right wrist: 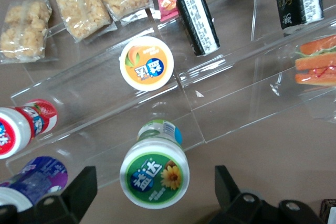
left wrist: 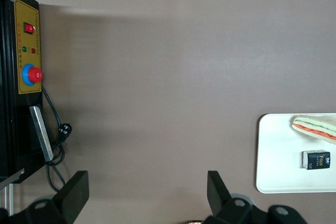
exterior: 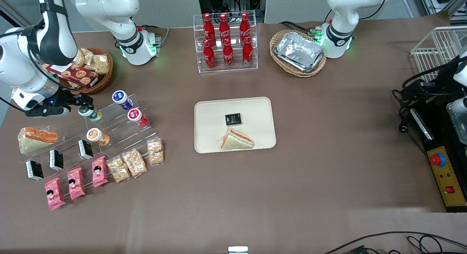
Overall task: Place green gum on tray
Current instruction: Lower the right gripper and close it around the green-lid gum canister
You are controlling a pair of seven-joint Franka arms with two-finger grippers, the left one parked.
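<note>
The green gum (exterior: pixel 90 113) is a small canister with a white-and-green lid, lying on a clear acrylic step rack (exterior: pixel 109 131) toward the working arm's end of the table. In the right wrist view its lid (right wrist: pixel 154 173) faces the camera between my two fingers. My gripper (exterior: pixel 81 102) is open, with the jaws spread wide on either side of the canister and not touching it (right wrist: pixel 152 187). The cream-beige tray (exterior: pixel 255 111) lies flat at the table's middle, holding a sandwich (exterior: pixel 236 140) and a small black box (exterior: pixel 232 119).
On the rack beside the green gum lie an orange-lidded canister (exterior: pixel 97 135), a red one (exterior: pixel 137 116) and a blue one (exterior: pixel 122 99), plus black boxes, snack packs and a sandwich (exterior: pixel 36 139). A biscuit basket (exterior: pixel 85 69) stands farther back. A cola bottle rack (exterior: pixel 226 40) and foil-tray basket (exterior: pixel 298 52) stand at the back.
</note>
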